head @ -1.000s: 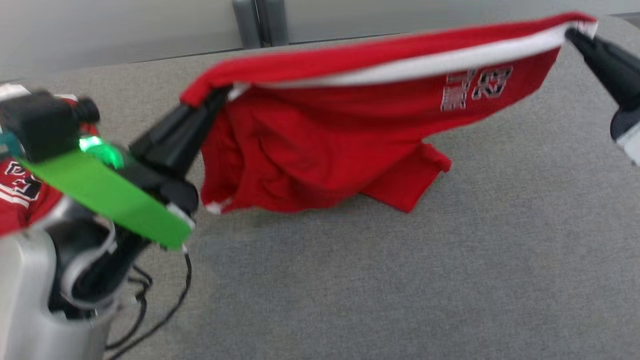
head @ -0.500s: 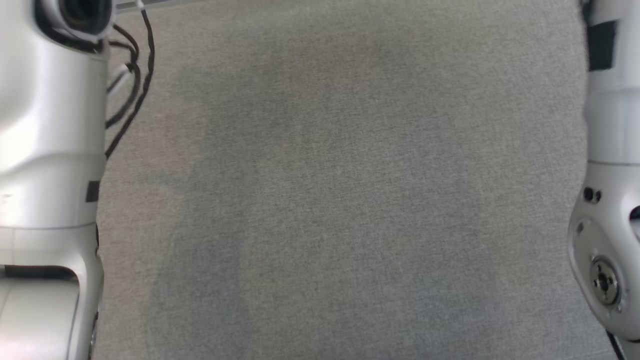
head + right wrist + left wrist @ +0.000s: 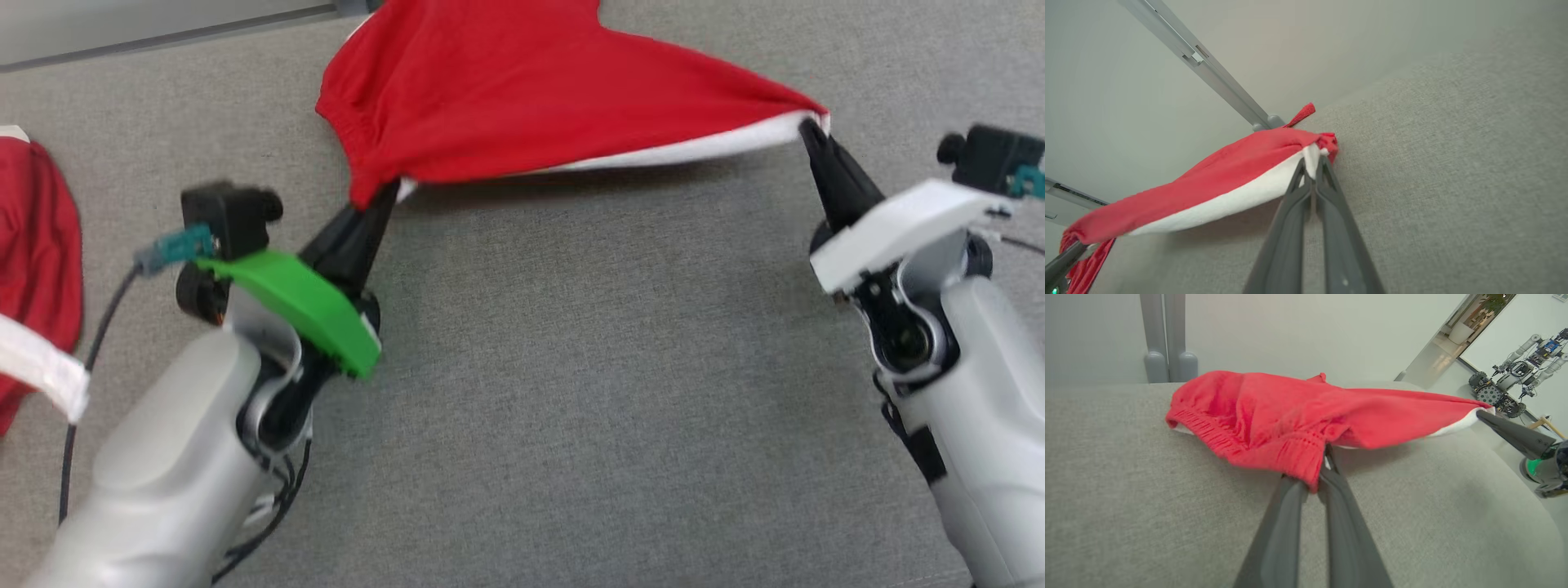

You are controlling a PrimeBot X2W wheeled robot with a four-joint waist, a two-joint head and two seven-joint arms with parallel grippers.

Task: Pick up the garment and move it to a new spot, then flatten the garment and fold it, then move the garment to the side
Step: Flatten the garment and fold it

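Note:
The garment [image 3: 522, 98] is red with a white band along one edge; it is stretched between my two grippers over the far part of the grey table [image 3: 571, 367]. My left gripper [image 3: 385, 194] is shut on its ribbed red corner, seen close in the left wrist view on the garment [image 3: 1274, 424] with the gripper [image 3: 1323, 473] pinching it. My right gripper [image 3: 810, 131] is shut on the white-banded corner; in the right wrist view the gripper [image 3: 1312, 165] clamps the garment [image 3: 1216, 183]. The cloth's far part rests on the table.
Another red garment with a white band [image 3: 37, 269] lies at the table's left edge. A wall with a grey post [image 3: 1165, 339] runs along the table's far edge. Another robot [image 3: 1511, 388] stands in the room beyond.
The head camera swung down and back up, so the picture has shifted. The garment, hanging high between the grippers a second ago, now lies lower and flatter over the table, both grips kept.

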